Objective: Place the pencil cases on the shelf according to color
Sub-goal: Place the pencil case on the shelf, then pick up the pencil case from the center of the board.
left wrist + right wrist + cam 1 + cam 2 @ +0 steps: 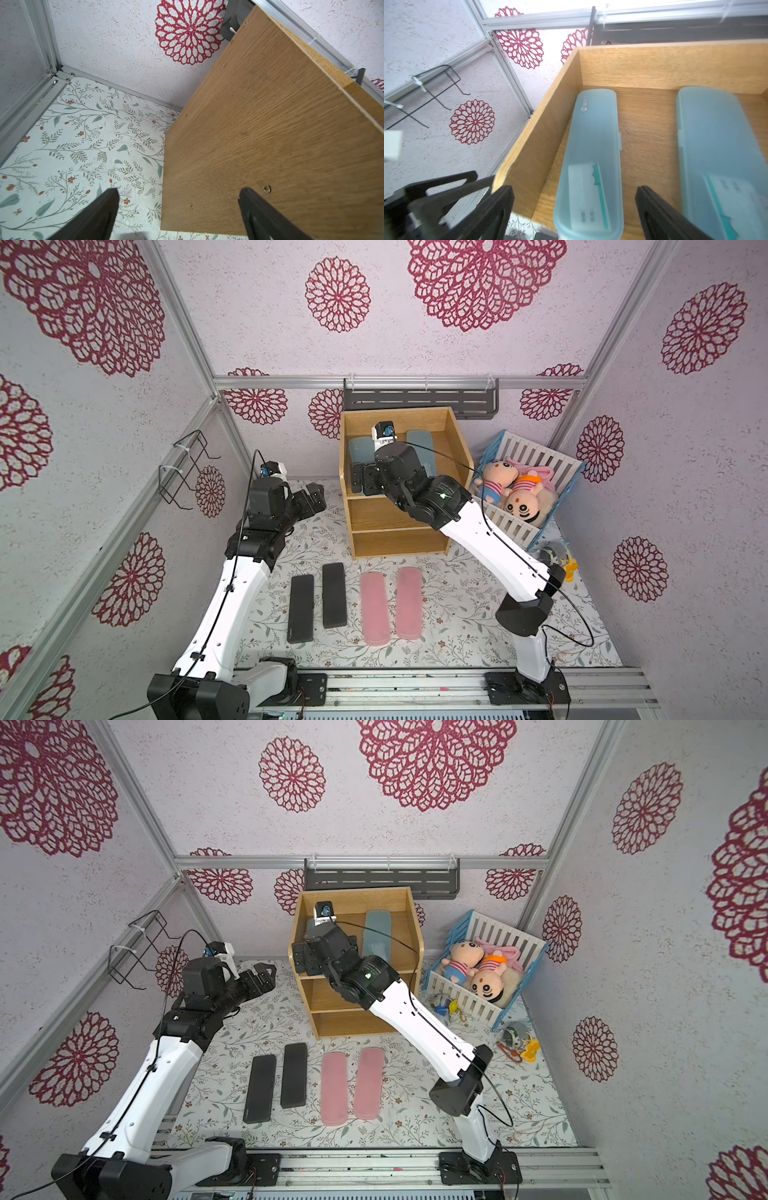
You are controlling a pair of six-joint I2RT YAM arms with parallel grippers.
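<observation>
1. The two light blue pencil cases (591, 145) (716, 145) lie flat and apart on the top tier of the shelf (542, 128). The black pencil cases (302, 609) (334, 595) and pink pencil cases (375, 608) (409, 602) wait on the table (457, 614), lower centre in both top views.
2. I judge this to be the back-out, so I'd lift straight up over the raised side wall before swinging away.
3. My right gripper (574, 191) hangs over the frame-centre case, jaws spread wide and clamping nothing. My left gripper (178, 192) is also spread and empty beside the shelf's outer wall.

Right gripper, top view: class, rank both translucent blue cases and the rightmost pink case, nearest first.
1. Translucent light-blue plastic case, left in the wooden shelf's top tier, under the right gripper.
2. Second blue case, right in that tier.
3. Rightmost pink flat case, on the tabletop.
</observation>
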